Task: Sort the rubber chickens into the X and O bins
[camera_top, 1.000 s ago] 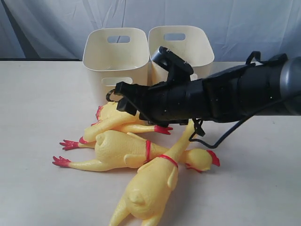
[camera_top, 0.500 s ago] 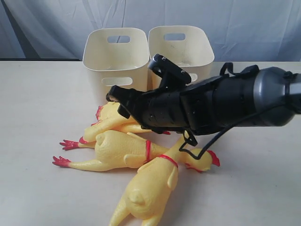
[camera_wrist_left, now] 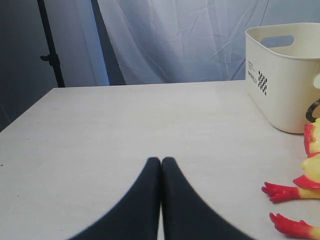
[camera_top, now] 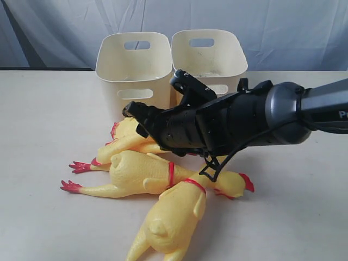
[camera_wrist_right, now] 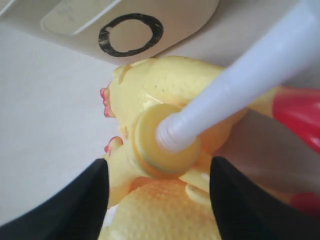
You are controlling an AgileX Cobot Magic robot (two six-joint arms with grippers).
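Wrist views alone show right tool (camera_wrist_right: 159, 197) spread over tubed chicken (camera_wrist_right: 167, 87) near O mark (camera_wrist_right: 106, 36), left tool (camera_wrist_left: 161, 162) pressed together.

free: table (camera_top: 49, 119) left | blocked: right arm (camera_top: 250, 117) over chickens (camera_top: 138, 171), bins (camera_top: 130, 81) just behind

We see our left gripper (camera_wrist_left: 161, 163) with its two black fingers (camera_wrist_left: 145, 200) pressed flat together, nothing between them, above a pale wood-grain table (camera_wrist_left: 125, 125). Off to one side stands a cream tub (camera_wrist_left: 280, 85) with a slot handle cutout near its rim, a small checkered label (camera_wrist_left: 259, 80) on one wall, and a curved black mark (camera_wrist_left: 313, 107) that the frame edge cuts off. Just beside the tub lie parts of rubber chickens (camera_wrist_left: 315, 150): two red feet (camera_wrist_left: 280, 190), some yellow skin and a red patch. Behind the table hang blue-grey drapes (camera_wrist_left: 175, 40), with a black stand pole (camera_wrist_left: 50, 45) before them.
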